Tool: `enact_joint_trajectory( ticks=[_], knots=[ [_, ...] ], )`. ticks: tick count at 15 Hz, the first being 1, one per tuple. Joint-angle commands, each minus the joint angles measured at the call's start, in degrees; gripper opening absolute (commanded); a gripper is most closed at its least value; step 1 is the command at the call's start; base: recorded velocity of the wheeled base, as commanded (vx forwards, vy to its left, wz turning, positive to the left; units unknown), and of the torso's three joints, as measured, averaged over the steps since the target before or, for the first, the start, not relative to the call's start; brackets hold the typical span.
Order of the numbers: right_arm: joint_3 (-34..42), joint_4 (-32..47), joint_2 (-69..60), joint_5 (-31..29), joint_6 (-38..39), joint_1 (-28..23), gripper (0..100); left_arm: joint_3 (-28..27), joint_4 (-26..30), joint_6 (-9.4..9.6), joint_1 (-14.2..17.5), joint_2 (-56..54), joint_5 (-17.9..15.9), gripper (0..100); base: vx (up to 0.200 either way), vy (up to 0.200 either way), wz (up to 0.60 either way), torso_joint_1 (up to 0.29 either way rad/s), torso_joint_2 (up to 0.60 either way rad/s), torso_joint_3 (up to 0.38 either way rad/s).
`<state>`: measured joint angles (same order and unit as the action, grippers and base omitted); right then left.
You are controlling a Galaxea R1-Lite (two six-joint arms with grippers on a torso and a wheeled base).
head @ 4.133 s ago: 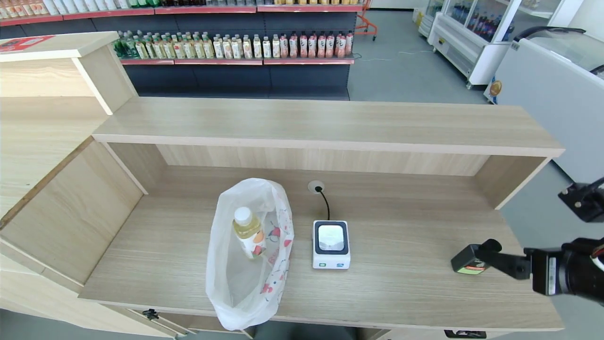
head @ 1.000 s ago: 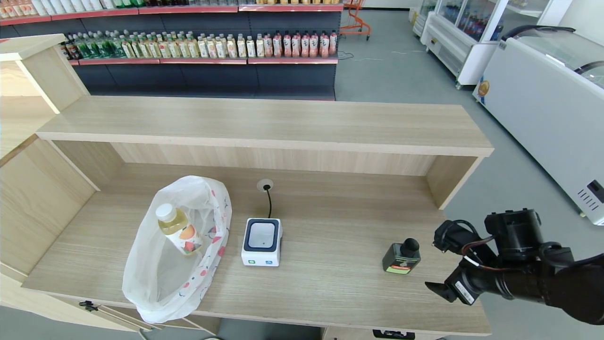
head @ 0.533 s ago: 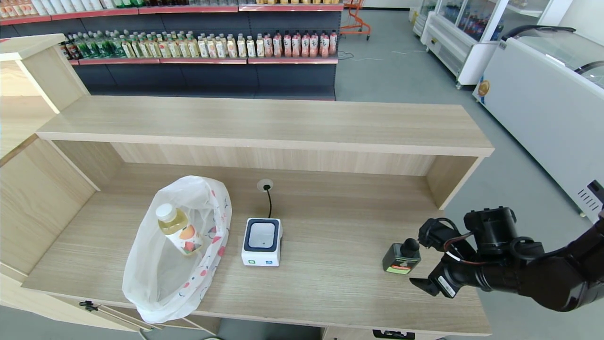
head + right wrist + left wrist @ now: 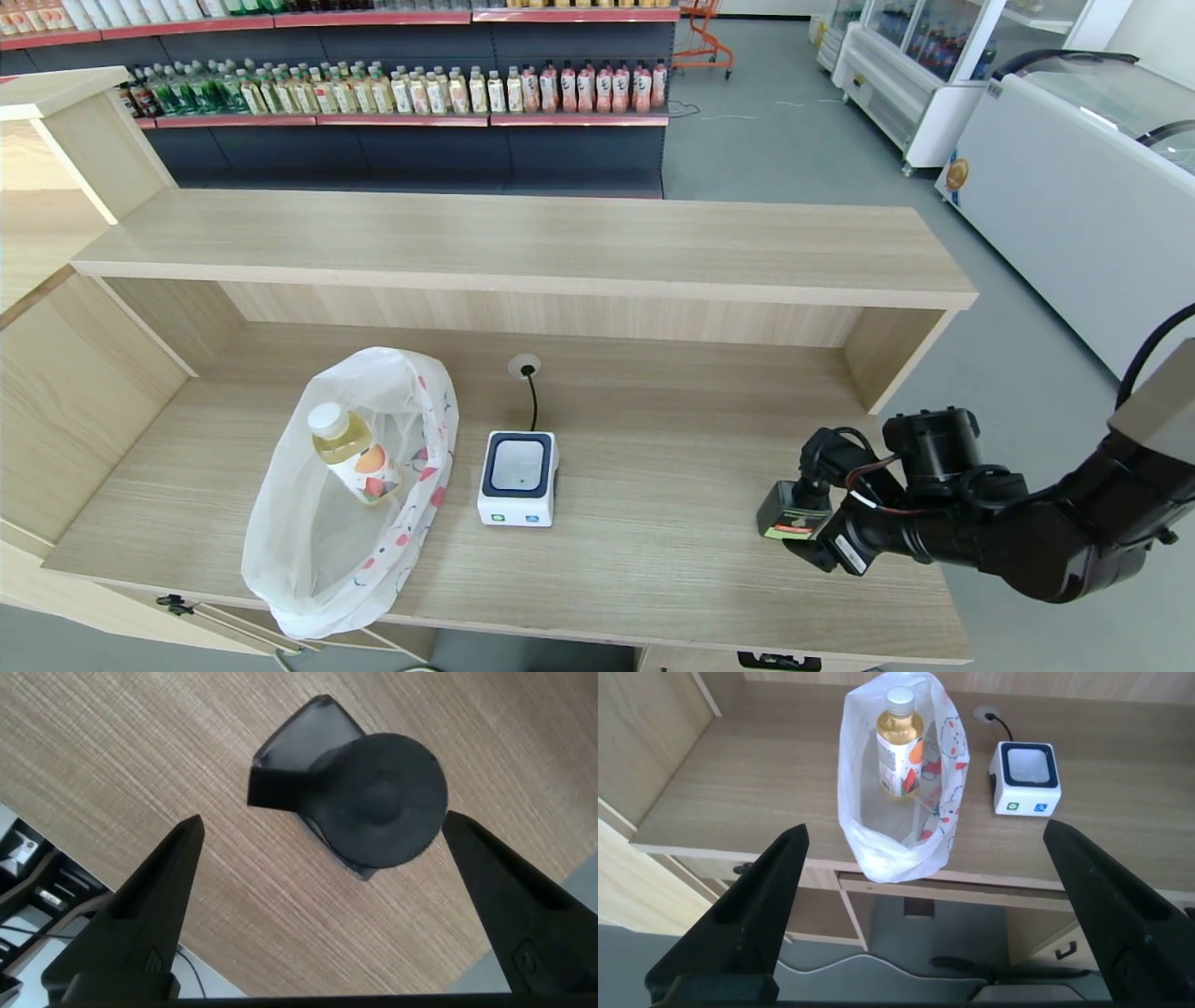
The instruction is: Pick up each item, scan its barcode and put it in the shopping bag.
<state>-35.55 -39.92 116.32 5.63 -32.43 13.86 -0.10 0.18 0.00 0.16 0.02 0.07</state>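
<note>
A small dark bottle (image 4: 786, 513) with a round black cap (image 4: 378, 798) stands upright near the right end of the wooden counter (image 4: 653, 551). My right gripper (image 4: 810, 504) is open around it, one finger on each side, with gaps visible between the fingers (image 4: 149, 915) and the bottle. The white shopping bag (image 4: 308, 560) lies open at the left, holding a yellow drink bottle (image 4: 350, 457). The barcode scanner (image 4: 518, 476) sits just right of the bag. My left gripper (image 4: 924, 849) hangs open before the counter's front edge, facing the bag (image 4: 854, 812), the drink bottle (image 4: 898, 747) and the scanner (image 4: 1025, 777).
A raised shelf (image 4: 523, 243) runs along the back of the counter, with side walls at both ends. The scanner's black cable (image 4: 532, 397) runs to a hole behind it. The dark bottle stands close to the counter's right and front edges. Bare wood lies between scanner and bottle.
The head view shifted after the oldest frame. Over the last second my right gripper moved left, from beside the dark bottle to straddling it. The bottle, bag and scanner stayed put.
</note>
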Motion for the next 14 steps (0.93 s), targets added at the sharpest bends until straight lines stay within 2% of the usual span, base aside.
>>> enact_joint_trajectory(
  ticks=[1, 5, 6, 11, 14],
  knots=[
    [-0.75, -0.07, 2.07, -0.01, 0.00, 1.17, 100, 0.01, -0.01, 0.00, 0.02, -0.02, 0.01, 100, 0.000, 0.000, 0.00, 0.000, 0.00, 0.000],
    [-2.42, -3.32, 5.93, -0.09, 0.17, 2.75, 100, 0.01, -0.01, 0.00, 0.02, -0.02, 0.01, 100, 0.000, 0.000, 0.00, 0.000, 0.00, 0.000],
    [-2.95, -3.49, 6.28, -0.18, 0.17, 2.93, 0, 0.01, -0.01, 0.00, 0.02, -0.02, 0.01, 100, 0.000, 0.000, 0.00, 0.000, 0.00, 0.000],
    [-2.86, -3.93, 5.76, -0.36, 0.52, 2.66, 0, 0.01, -0.01, 0.00, 0.02, -0.02, 0.01, 100, 0.000, 0.000, 0.00, 0.000, 0.00, 0.000],
    [-1.19, -4.20, -1.71, -2.20, 0.17, 1.96, 0, 0.01, -0.01, 0.00, 0.02, -0.02, 0.01, 100, 0.000, 0.000, 0.00, 0.000, 0.00, 0.000]
  ],
)
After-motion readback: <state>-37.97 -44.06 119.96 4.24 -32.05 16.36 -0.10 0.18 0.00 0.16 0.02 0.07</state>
